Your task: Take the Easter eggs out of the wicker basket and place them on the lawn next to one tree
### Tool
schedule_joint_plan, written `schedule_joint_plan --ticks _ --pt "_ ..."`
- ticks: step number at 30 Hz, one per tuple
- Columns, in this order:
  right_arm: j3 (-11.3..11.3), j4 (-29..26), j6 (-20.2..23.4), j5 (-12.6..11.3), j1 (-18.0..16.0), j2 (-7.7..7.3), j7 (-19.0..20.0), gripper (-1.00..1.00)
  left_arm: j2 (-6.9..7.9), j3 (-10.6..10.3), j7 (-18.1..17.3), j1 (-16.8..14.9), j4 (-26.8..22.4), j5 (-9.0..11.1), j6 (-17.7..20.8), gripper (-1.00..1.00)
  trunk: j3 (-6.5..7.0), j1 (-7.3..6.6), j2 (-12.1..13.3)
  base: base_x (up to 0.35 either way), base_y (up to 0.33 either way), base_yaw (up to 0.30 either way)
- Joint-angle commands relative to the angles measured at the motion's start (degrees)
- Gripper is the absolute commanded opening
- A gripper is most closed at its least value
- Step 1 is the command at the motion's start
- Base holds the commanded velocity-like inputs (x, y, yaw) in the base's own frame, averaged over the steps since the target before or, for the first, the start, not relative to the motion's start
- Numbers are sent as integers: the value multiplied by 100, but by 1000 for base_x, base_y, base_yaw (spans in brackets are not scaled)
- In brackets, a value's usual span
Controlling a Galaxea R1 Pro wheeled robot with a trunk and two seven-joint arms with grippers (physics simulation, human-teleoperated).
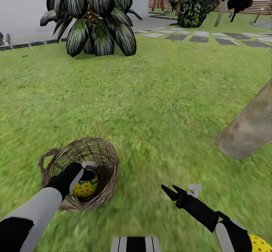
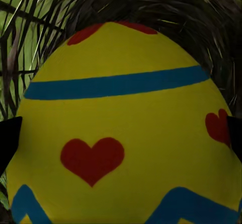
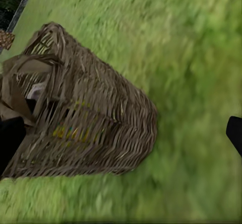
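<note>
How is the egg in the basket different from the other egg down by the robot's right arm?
The egg in the basket lies inside the wicker basket, with the left gripper right at it; the second egg sits at the picture's corner, beside the right arm, outside the basket. The basket egg shows nearly whole; the second egg is cut off by the frame. Both are yellow with red marks.

Egg (image 1: pixel 86 185) in basket (image 1: pixel 99 150) on lawn (image 1: pixel 158 104), trunk (image 1: pixel 249 125) far right, palm (image 1: pixel 92 17) behind
</note>
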Motion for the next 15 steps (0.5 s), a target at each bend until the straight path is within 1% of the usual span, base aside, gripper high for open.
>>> schedule_joint_plan --ticks 1,13,15 --pt "-13 -2 42 -27 -3 6 14 100 8 -40 12 -2 -20 48 35 -100 19 -5 0 -81 0 0" --pt "-13 -2 42 -27 -2 6 11 100 8 -46 12 3 -52 52 101 -100 285 -36 16 -11 0 0" --pt "-13 -2 42 -27 -2 6 13 100 8 -42 12 5 -148 54 130 -100 329 -41 19 0 0 0"
